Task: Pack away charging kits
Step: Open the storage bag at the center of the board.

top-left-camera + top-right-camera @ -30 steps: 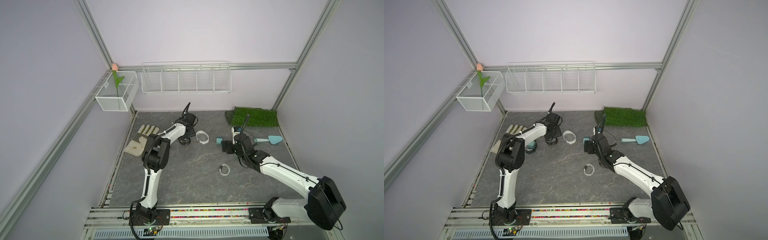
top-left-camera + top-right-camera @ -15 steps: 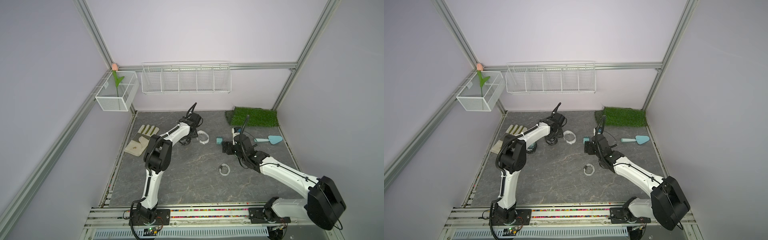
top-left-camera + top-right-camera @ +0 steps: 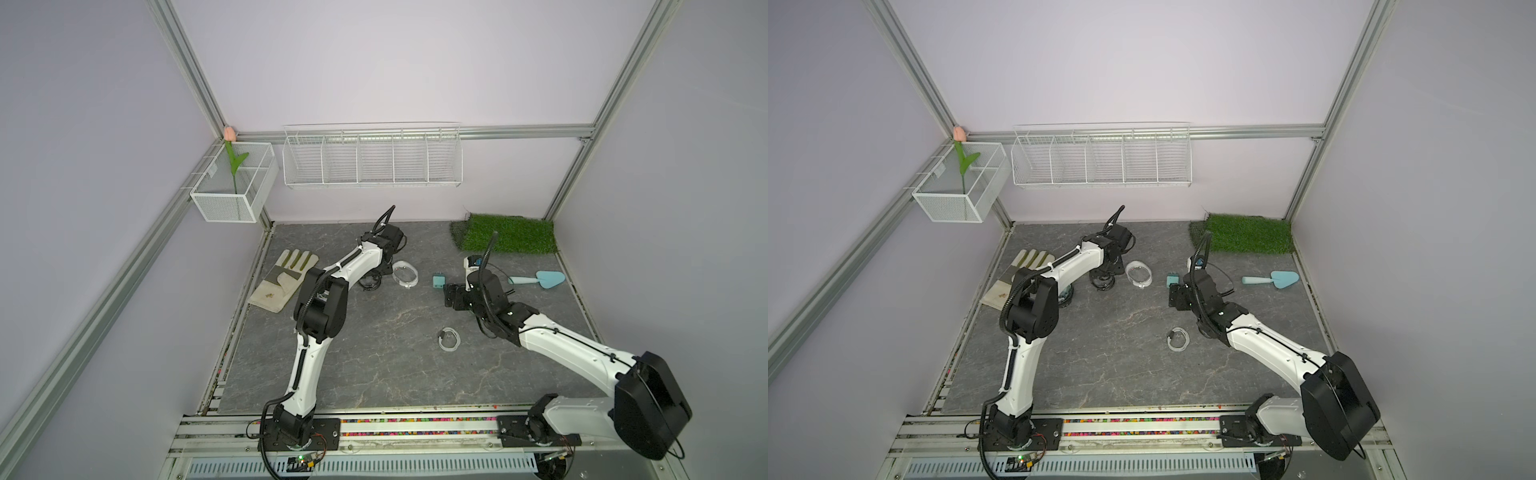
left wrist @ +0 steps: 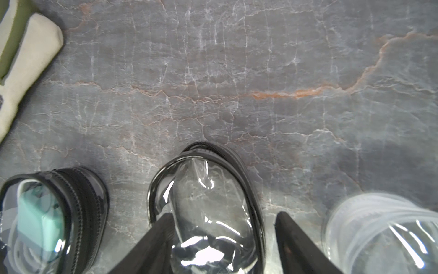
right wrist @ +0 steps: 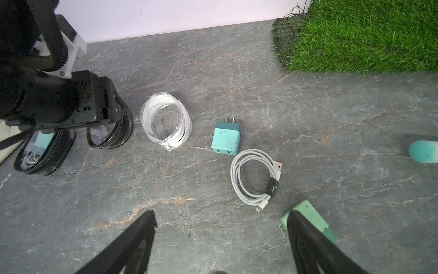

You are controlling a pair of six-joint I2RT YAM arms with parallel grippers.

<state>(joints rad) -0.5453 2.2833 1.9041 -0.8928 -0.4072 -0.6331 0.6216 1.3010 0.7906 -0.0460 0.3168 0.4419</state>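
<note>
My left gripper [image 4: 222,214] is open, its jaws astride an empty black-rimmed clear case [image 4: 206,189]; one finger overlaps the rim, the other stands clear of it. Beside it lie a second black-rimmed case [image 4: 47,218] holding a teal adapter, and a white case [image 4: 379,232]. In both top views the left gripper [image 3: 380,274] hangs over the black case [image 3: 1104,282]. My right gripper [image 5: 220,213] is open and empty above the floor. Ahead of it lie a teal adapter [image 5: 226,138] and a coiled white cable [image 5: 256,178]. Another adapter [image 5: 308,218] lies against one finger. A separate cable [image 3: 449,338] lies mid-floor.
A beige glove [image 3: 284,280] lies at the left edge. A light-blue trowel [image 3: 540,279] and a green grass mat [image 3: 507,239] are at the back right. One white wire basket hangs on the back wall, another on the left wall.
The left wrist has shifted a little to the right, toward the white case, and its jaws have narrowed somewhat. The right arm has stayed still.
</note>
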